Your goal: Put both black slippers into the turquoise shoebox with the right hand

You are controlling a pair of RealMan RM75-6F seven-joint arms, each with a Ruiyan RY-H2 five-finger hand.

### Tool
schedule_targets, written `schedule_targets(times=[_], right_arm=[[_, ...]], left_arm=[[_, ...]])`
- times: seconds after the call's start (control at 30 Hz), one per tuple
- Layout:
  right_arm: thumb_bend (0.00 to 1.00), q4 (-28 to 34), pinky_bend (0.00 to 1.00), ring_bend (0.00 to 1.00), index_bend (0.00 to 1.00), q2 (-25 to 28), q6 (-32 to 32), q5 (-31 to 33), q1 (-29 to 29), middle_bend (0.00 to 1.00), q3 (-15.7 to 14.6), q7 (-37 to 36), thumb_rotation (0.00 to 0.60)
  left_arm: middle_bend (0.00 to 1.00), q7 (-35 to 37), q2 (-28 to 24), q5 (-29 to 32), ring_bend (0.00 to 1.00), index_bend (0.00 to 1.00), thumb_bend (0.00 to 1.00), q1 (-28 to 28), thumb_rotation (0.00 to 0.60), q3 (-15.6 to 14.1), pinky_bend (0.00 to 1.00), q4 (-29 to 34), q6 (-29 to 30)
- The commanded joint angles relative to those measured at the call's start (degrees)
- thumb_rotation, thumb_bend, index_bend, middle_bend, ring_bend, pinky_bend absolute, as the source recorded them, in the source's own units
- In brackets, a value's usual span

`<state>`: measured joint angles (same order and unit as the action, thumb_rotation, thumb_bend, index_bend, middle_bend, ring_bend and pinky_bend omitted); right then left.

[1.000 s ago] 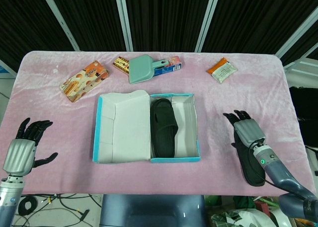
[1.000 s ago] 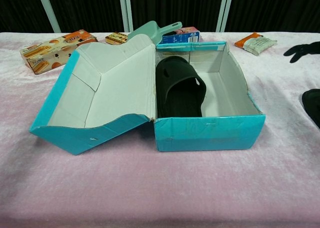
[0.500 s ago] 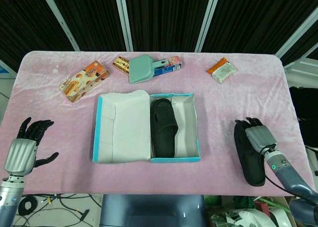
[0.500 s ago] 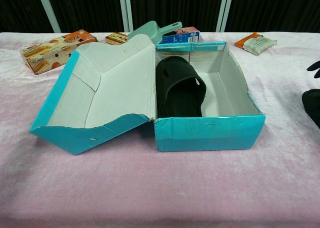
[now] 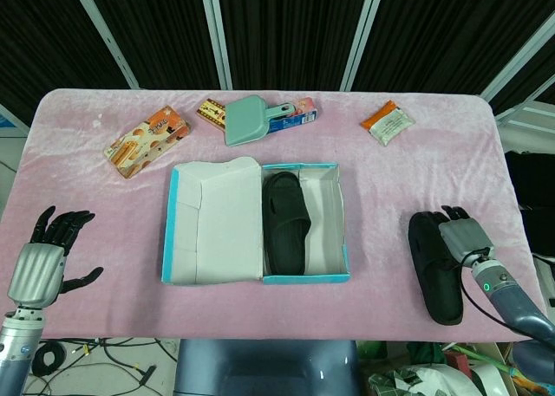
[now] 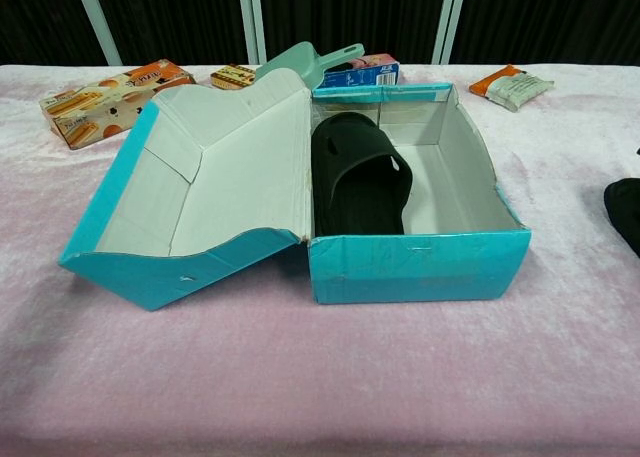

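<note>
Right hand [image 5: 464,237] on the loose black slipper [image 5: 436,270] (grip unclear), left hand [image 5: 45,256] spread, empty

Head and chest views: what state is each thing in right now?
Turquoise shoebox: open, lid folded out flat.
Slipper in the box: lying flat inside.
Second slipper: on the table, outside the box.
Right hand: beside that slipper, grip unclear.
Left hand: open, holding nothing.

Pink surface [image 5: 104,240]. Far from the right robot hand [image 5: 463,238]: orange snack box [image 5: 147,140], green dustpan [image 5: 251,119], blue carton [image 5: 293,117], small patterned box [image 5: 211,113]. Nearer, beyond its fingertips: orange packet [image 5: 387,121].
</note>
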<state>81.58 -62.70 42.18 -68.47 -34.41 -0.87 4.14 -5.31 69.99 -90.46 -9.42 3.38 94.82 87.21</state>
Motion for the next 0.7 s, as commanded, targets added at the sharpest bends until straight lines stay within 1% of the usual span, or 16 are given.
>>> schedule_targets(times=[0.03,0.2,0.43,0.5,0.53,0.6,0.67,0.7], right_arm=[[0.0,-3.38,0.07,0.02,0.13,-1.33,-2.83,0.64,-1.1,0.16,0.67,-1.49,0.6],[0.0,-7.08,0.07,0.02,0.14,-2.63,-7.02,0.38,-2.9,0.17,0.83,-2.12,0.6],[0.0,-9.16,0.07,0.02,0.15,-3.69,-12.02,1.5,-4.86,0.18,0.19,-0.74,0.6],[0.01,-9.69,0.07,0.02,0.2,-4.14,-13.02,2.15,-5.17,0.21,-0.03,-0.27,0.6],[0.02,-9.98,0.07,0.03,0.25,-4.37,-13.35,2.53,-5.3,0.25,-0.05,-0.13,0.6],[0.07,-10.54,0.07,0.07,0.37,-4.84,-13.71,3.38,-5.43,0.33,0.09,-0.05,0.6],[0.12,-10.34,0.07,0.12,0.45,-4.95,-12.78,3.49,-5.11,0.39,0.29,-0.08,0.6],[0.13,-10.11,0.07,0.14,0.47,-4.9,-12.32,3.41,-4.94,0.41,0.31,-0.03,0.6]], left_arm=[[0.16,0.13,-0.01,0.09,0.13,0.16,0.0,0.26,0.6,-0.14,0.0,-0.12,0.22],[0.16,0.31,0.02,0.23,0.13,0.16,0.0,0.54,0.6,-0.26,0.0,-0.29,0.39],[0.16,0.3,0.08,0.43,0.13,0.16,0.0,0.48,0.6,-0.18,0.0,-0.31,0.16],[0.16,0.34,0.09,0.52,0.13,0.16,0.0,0.5,0.6,-0.17,0.0,-0.37,0.1],[0.16,0.34,0.09,0.54,0.13,0.16,0.0,0.51,0.6,-0.18,0.0,-0.39,0.08],[0.16,0.38,0.07,0.56,0.13,0.16,0.0,0.54,0.6,-0.2,0.0,-0.44,0.07],[0.16,0.54,0.02,0.69,0.13,0.16,0.0,0.77,0.6,-0.16,0.0,-0.5,0.4],[0.16,0.59,0.01,0.67,0.13,0.16,0.0,0.81,0.6,-0.17,0.0,-0.53,0.45]])
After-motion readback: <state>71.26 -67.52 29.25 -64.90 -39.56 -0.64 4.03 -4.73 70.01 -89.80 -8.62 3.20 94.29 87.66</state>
